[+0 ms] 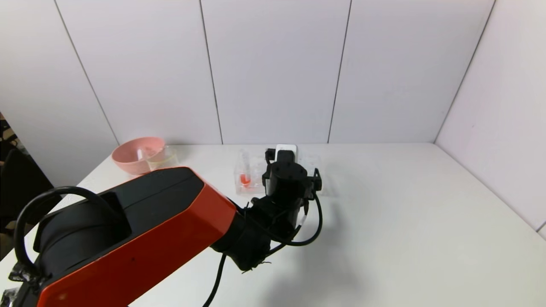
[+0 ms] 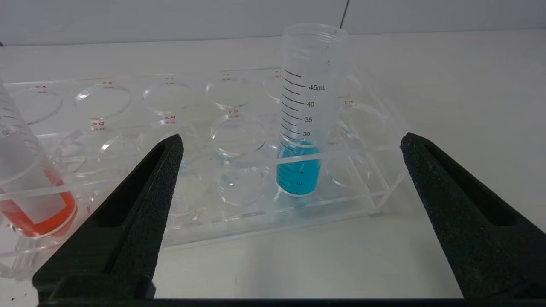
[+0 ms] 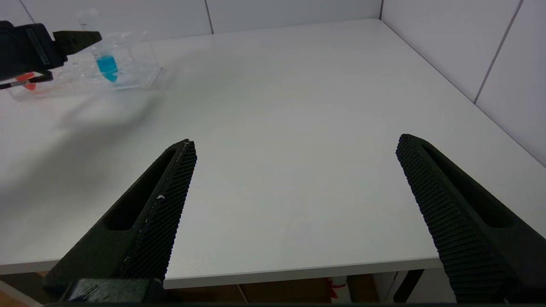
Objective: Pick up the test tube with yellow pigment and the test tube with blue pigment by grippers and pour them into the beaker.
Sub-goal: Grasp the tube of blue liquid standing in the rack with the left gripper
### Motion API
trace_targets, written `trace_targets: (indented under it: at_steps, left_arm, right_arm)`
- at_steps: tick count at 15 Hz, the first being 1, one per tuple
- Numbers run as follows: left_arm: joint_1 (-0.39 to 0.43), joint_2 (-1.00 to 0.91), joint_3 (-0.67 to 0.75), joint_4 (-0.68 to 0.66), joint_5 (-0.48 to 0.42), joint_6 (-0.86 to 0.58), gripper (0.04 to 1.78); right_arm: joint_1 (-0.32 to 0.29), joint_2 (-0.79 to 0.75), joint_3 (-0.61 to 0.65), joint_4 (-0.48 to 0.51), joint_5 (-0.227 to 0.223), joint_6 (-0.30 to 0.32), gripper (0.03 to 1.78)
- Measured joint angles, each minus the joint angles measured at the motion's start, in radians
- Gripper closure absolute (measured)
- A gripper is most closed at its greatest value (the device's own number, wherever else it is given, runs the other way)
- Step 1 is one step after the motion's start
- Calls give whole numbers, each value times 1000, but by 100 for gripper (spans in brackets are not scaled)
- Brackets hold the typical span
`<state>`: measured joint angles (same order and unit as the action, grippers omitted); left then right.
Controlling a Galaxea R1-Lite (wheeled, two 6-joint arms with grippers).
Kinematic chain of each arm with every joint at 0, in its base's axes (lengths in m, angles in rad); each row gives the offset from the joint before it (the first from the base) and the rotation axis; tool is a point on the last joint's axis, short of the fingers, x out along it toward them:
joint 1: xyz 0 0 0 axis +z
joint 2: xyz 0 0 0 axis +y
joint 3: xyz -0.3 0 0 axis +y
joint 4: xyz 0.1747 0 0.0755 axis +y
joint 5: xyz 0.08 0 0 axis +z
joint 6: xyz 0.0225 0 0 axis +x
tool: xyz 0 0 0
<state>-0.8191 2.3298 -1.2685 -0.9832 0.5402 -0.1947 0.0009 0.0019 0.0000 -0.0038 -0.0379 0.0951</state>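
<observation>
The test tube with blue pigment (image 2: pixel 303 128) stands upright in a clear tube rack (image 2: pixel 239 213), near the rack's right end. It also shows in the right wrist view (image 3: pixel 106 66). My left gripper (image 2: pixel 291 140) is open. It is level with the tube and just in front of the rack, with the tube between its fingers but farther out than the tips. In the head view its wrist (image 1: pixel 286 175) hides the blue tube. The beaker (image 1: pixel 162 158), with a yellowish tint low inside, stands beside the pink bowl. I see no yellow-filled tube. My right gripper (image 3: pixel 294 143) is open and empty over the table's front edge.
A tube with red liquid (image 2: pixel 30 192) stands at the rack's left end and also shows in the head view (image 1: pixel 244 177). The pink bowl (image 1: pixel 137 154) at the back left holds a pale tube-like object. White walls close the table at the back and right.
</observation>
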Motion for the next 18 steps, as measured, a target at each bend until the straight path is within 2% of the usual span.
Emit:
trace_targets:
  at_steps: [5, 18]
  left_arm:
    - [24, 66, -101, -1, 0, 65, 4]
    - [42, 123, -201, 8, -1, 99, 4]
  right_arm:
    - [1, 0, 0, 0, 0, 0, 10]
    - [0, 0, 0, 0, -1, 0, 10]
